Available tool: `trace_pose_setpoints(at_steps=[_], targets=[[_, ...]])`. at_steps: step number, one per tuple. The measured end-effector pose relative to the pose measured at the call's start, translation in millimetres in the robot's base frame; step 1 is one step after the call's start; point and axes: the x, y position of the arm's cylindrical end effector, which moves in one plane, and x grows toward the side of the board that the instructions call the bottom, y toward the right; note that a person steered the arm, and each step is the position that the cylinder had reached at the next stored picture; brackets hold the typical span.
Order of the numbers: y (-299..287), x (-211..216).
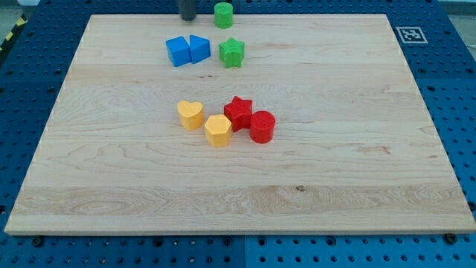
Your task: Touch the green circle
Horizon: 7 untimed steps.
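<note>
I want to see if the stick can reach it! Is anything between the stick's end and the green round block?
No. In the camera view, only bare board lies between my tip and the green circle, just to its right.

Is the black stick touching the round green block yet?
Apart. The camera view shows a strip of bare board between my tip and the green circle, which sits to the tip's right near the view's top.
</note>
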Motion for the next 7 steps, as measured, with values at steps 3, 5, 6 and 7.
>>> trace_pose_setpoints(at_steps=[3, 5, 6, 7], targets=[[106.1, 107.0], [213.8, 157.9], [301.5, 132.7], [330.5, 51.0]])
